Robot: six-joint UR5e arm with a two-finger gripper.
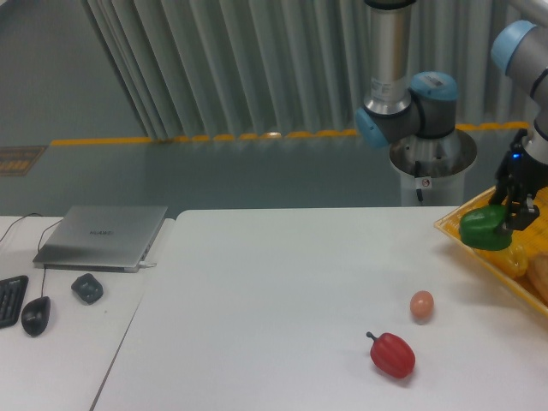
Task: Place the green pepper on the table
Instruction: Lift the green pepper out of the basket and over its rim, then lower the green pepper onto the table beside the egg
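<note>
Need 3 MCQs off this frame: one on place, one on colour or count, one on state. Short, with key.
1. Where is the green pepper?
A. lying on the table beside the egg
B. held in the gripper above the yellow basket's edge
C. on the laptop

2. How many bell peppers lie on the white table?
A. one
B. two
C. three

3. What state is the gripper in?
A. open and empty
B. out of view
C. shut on the green pepper

Key:
1 B: the pepper hangs off the fingers at the edge of the yellow basket, clear of the tabletop.
2 A: only the red pepper rests there, near the egg.
3 C: the fingers clamp the pepper from its right.
</note>
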